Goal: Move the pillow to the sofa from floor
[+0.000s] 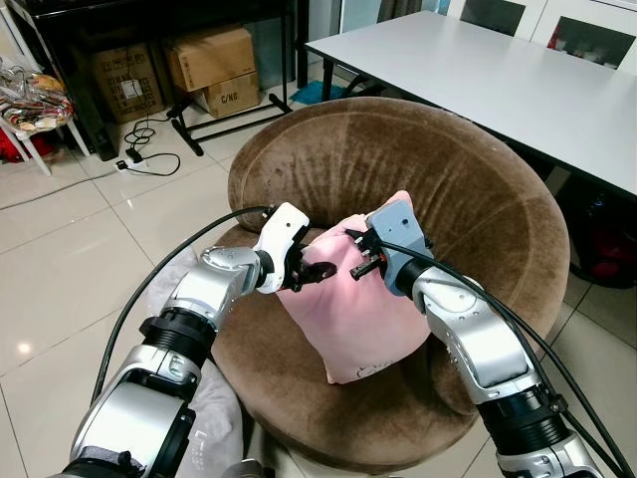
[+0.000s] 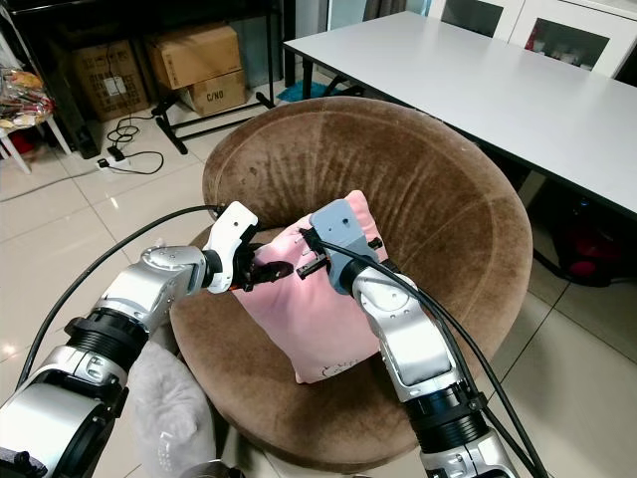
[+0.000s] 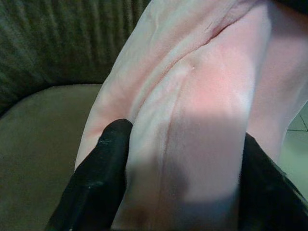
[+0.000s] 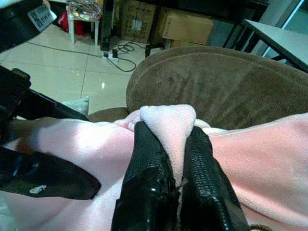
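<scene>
A pink pillow stands upright on the seat of a round brown sofa chair, leaning toward its back. My left gripper is at the pillow's upper left edge. In the left wrist view its black fingers sit on either side of a thick fold of the pink fabric. My right gripper is at the pillow's top. In the right wrist view its fingers are shut on a pinched corner of the pillow.
A white table stands behind and to the right of the chair. Cardboard boxes and floor cables lie at the back left. A grey soft item lies on the tiled floor beside the chair's left front.
</scene>
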Available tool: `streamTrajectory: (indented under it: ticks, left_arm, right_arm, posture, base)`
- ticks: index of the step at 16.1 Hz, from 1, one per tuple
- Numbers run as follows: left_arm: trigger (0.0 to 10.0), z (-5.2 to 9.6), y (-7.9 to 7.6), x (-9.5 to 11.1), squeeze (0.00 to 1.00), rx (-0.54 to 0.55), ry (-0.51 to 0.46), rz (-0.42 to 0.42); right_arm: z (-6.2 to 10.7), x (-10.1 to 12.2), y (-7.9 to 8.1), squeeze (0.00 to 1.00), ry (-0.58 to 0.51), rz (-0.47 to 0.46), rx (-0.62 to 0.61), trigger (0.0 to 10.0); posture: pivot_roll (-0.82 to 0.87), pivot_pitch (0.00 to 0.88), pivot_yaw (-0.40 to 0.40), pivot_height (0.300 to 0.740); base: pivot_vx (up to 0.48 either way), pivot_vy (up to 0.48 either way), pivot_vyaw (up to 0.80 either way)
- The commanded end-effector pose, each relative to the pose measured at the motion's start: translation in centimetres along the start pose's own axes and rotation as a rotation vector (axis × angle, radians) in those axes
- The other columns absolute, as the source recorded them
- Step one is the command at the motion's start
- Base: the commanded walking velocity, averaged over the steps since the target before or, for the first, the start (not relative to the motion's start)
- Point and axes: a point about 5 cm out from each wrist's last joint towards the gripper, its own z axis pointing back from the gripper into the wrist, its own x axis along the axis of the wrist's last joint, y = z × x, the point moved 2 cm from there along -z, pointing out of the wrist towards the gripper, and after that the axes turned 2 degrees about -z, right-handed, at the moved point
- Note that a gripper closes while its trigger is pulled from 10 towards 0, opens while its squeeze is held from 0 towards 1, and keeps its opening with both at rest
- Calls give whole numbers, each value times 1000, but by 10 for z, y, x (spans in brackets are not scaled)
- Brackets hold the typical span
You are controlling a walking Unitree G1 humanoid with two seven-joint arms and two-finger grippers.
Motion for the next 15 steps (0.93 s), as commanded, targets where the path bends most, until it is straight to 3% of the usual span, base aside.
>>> streamTrajectory:
  ticks: [1,4,8,9,10,12,14,15]
  left_arm:
    - [0,2,3,-11,0,24,41,4]
    - [0,6,14,-18,0,85,80,-28]
    - [0,25,50,-33,0,276,214,-173]
    - [0,36,65,-31,0,354,245,-235]
    - [0,48,82,-22,0,447,254,-296]
    - [0,60,99,-1,0,554,235,-389]
    - [0,54,96,23,0,557,164,-447]
    - [0,46,90,23,0,525,150,-449]
  right_arm:
    - [1,6,-6,0,-36,-23,-17,10000]
    - [-4,2,-5,0,-31,-66,-14,10000]
    - [-21,1,-9,0,-27,-115,-36,10000]
    - [-27,2,-12,0,-33,-137,-51,10000]
    - [-34,7,-14,0,-48,-156,-60,10000]
    - [-42,16,-22,0,-86,-193,-96,10000]
    - [-41,11,-35,0,-73,-194,-158,10000]
    - [-38,4,-39,0,-59,-202,-179,10000]
  posture:
    - [-98,0,6,740]
    - [-100,0,18,740]
    - [-100,0,22,740]
    - [-100,0,22,740]
    - [-100,0,22,740]
    - [-100,0,22,740]
    - [-108,0,66,740]
    - [-114,0,69,740]
  base:
    - [0,0,0]
    - [0,0,0]
    - [0,0,0]
    - [0,0,0]
    - [0,0,0]
    - [0,0,0]
    - [0,0,0]
    - [0,0,0]
